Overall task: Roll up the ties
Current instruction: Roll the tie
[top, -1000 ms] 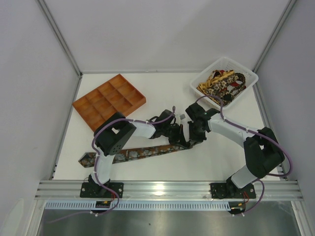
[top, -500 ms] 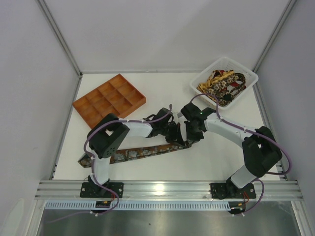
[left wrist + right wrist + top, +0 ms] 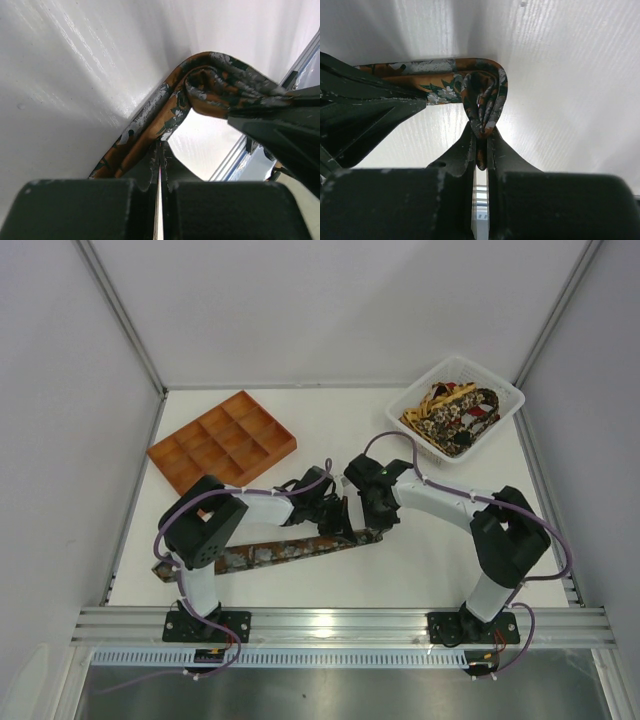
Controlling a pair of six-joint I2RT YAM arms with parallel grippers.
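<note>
Left claw [image 3: 160,150] and right claw [image 3: 480,136] both clamp the tie [image 3: 270,553] at its folded end, tray [image 3: 286,446] and basket [image 3: 512,400] well apart.

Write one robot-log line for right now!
step: starting roll | tie: end curled over | left tool: shut on tie | right tool: shut on curled end | white basket: holds spare ties

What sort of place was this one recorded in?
Likely a lab robot cell, not a home: a white table walled by plain panels on aluminium framing, holding a necktie, an orange compartment tray and a white basket of ties.
</note>
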